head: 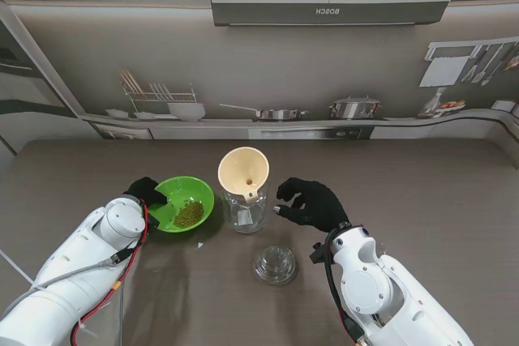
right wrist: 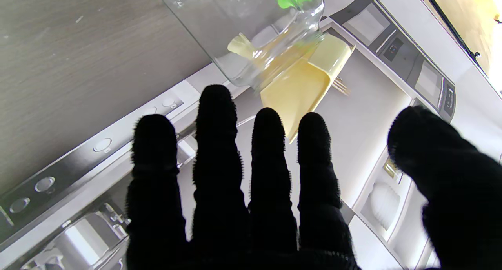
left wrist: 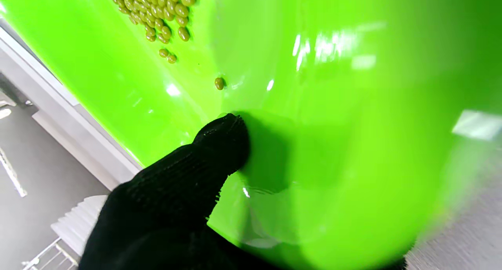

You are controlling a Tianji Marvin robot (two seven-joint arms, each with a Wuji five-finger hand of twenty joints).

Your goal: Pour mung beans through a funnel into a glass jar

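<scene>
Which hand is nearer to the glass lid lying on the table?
Right. The right hand hovers open just beyond the glass lid, slightly to its right. The left hand is farther off to the left, gripping the green bowl.
</scene>
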